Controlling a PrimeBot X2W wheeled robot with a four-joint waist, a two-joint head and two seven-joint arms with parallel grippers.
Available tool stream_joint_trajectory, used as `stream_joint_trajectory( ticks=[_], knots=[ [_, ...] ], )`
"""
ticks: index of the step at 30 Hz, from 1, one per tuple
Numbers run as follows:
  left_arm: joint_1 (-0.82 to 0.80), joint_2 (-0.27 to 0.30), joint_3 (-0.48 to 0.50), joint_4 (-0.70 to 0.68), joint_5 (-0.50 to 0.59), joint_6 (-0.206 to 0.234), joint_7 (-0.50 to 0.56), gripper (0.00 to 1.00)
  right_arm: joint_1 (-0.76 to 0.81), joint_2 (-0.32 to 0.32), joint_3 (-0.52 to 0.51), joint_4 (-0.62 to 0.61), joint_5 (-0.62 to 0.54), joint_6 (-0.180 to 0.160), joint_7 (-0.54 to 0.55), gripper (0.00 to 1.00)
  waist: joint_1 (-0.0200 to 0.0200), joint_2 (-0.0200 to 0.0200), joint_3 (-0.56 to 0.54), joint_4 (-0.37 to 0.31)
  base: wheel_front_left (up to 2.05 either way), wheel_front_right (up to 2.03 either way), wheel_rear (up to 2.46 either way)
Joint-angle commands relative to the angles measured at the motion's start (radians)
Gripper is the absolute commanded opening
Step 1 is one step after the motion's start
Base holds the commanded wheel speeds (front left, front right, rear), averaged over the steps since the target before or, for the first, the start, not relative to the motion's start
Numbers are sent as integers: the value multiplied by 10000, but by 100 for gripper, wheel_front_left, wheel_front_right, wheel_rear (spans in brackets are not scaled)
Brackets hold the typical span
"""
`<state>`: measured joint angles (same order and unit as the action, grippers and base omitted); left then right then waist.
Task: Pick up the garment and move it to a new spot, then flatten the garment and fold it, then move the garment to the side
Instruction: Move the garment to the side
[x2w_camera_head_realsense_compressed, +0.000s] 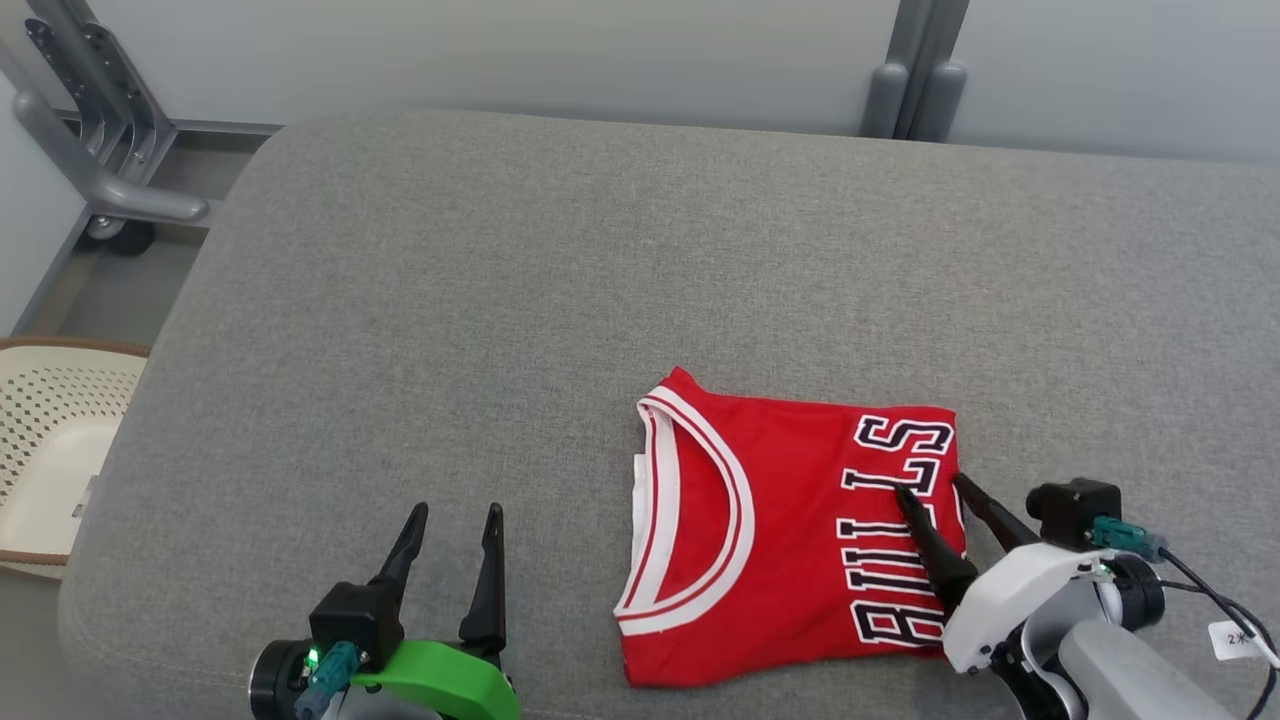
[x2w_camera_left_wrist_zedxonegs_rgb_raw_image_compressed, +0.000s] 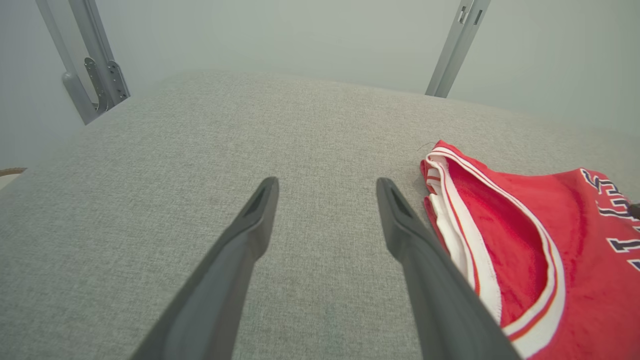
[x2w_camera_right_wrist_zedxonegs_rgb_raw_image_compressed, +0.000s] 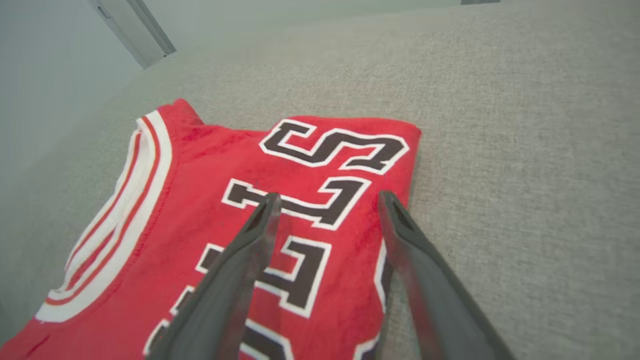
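Off to the left, a cream perforated basket (x2w_camera_head_realsense_compressed: 45, 450) sits beside the grey padded surface (x2w_camera_head_realsense_compressed: 450, 300). Near the front edge, the left gripper (x2w_camera_head_realsense_compressed: 455, 512) hovers wide and empty. Right of centre lies the red Bulls jersey (x2w_camera_head_realsense_compressed: 790, 540), folded into a neat rectangle with its neckline leftward. The right gripper (x2w_camera_head_realsense_compressed: 930, 486), fingers spread and holding nothing, is poised over the jersey's right folded edge. The jersey is likely light, soft and floppy; pinching that thicker edge should keep the layers together.

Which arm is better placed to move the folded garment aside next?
Right, probably: the right pincer hangs open over the garment at its lettered edge; the left pincer is over bare cushion beside it.
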<state>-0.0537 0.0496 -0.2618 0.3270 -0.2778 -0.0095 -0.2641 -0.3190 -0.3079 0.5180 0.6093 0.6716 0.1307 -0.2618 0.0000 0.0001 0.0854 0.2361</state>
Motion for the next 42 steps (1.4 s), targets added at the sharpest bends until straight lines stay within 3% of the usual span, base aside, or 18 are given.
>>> stream_joint_trajectory(
  ticks=[1, 8, 14, 16, 17, 24, 31, 42],
  knots=[
    [-143, 28, -22, -33, 97, -36, 9, 100, 182, 33, -254, 320, -117, -3, -31, 100, 0, -1, 70, 39, 0, 0, 0],
    [-209, 28, -49, -32, 138, -25, 9, 100, 333, 477, -900, 1094, -466, -3, -32, 100, 0, -1, 176, 154, 0, 0, 0],
    [-273, 26, -120, -75, 233, -31, 9, 100, 212, 954, -312, 1975, -123, -2, 307, 100, 0, -1, 231, 264, 0, 0, 0],
    [-287, 28, -139, -76, 257, -35, 9, 100, 125, 990, -96, 2174, -13, 0, 372, 14, 0, -1, 233, 288, 0, 0, 0],
    [-289, 28, -144, -72, 262, -35, 9, 100, 83, 998, -5, 2257, 80, 1, 429, 0, 0, -1, 228, 294, 0, 0, 0],
    [-269, 28, -59, -87, 450, -80, 9, 100, -577, 545, -74, 2415, 191, -20, 45, 0, 0, -1, 6, -17, 0, 0, 0],
    [42, 28, 200, -89, 784, -218, 9, 100, -761, 671, -22, 2523, 226, -11, -27, 0, 0, -1, -555, -1968, 0, 0, 0],
    [-432, 29, -79, -234, 818, -381, 9, 100, -673, 772, -138, 2265, 127, -11, -34, 0, 0, -1, -501, -5084, 0, 0, 0]
  ],
)
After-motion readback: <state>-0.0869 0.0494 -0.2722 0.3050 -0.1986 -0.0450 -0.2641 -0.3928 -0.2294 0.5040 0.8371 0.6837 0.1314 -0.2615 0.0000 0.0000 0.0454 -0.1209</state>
